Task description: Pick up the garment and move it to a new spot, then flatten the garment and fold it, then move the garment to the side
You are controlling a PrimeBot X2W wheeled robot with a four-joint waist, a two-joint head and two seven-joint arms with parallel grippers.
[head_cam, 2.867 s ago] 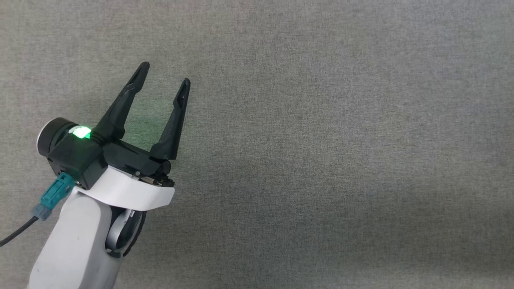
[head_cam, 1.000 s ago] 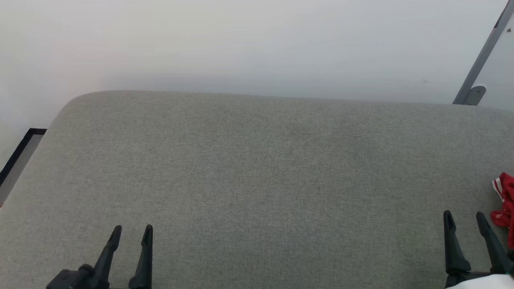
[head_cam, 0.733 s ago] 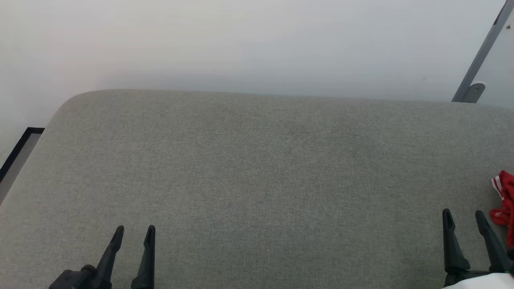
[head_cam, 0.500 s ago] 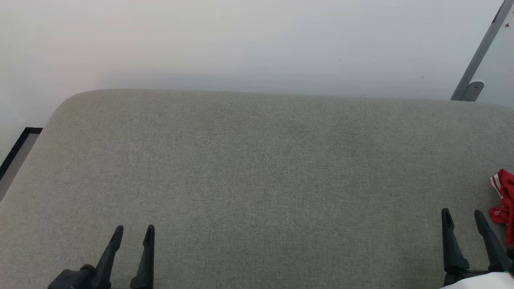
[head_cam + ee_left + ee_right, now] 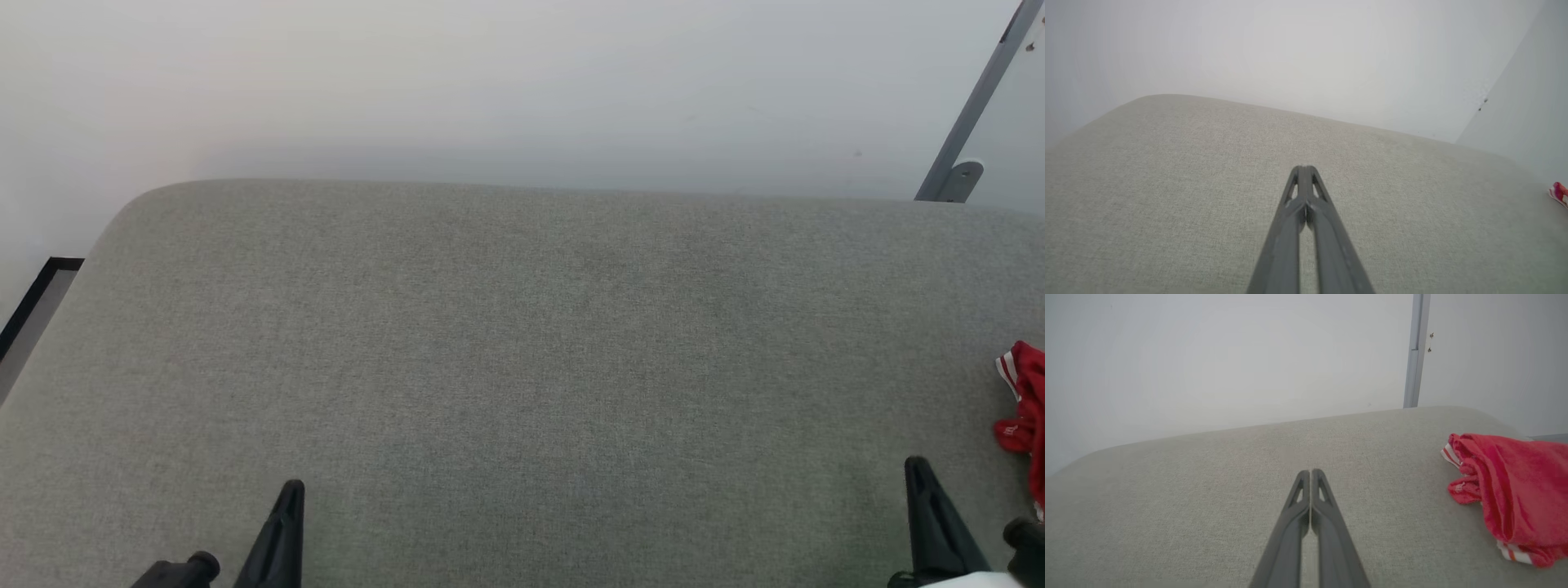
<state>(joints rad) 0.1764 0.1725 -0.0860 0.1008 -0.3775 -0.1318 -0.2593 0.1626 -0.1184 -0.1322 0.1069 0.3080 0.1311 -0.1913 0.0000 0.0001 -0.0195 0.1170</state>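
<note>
Both the left hand [image 5: 1305, 169] and right hand [image 5: 1310, 472] closed since a moment ago. Broad grey fabric bench [image 5: 522, 343] carries the crumpled red, stripe-trimmed garment [image 5: 1506, 490] at its right end, near the right hand; both clenched, empty. Reaching unopened could shove cloth overboard.

A broad grey fabric cushion [image 5: 522, 343] with a rounded far left corner spreads across the head view. A plain pale wall [image 5: 490, 82] stands behind it. At the upper right a grey metal post [image 5: 971, 106] meets the cushion's far edge, with a small bracket [image 5: 962, 175] at its foot. A black-edged strip [image 5: 37, 298] lies beyond the cushion's left edge.
</note>
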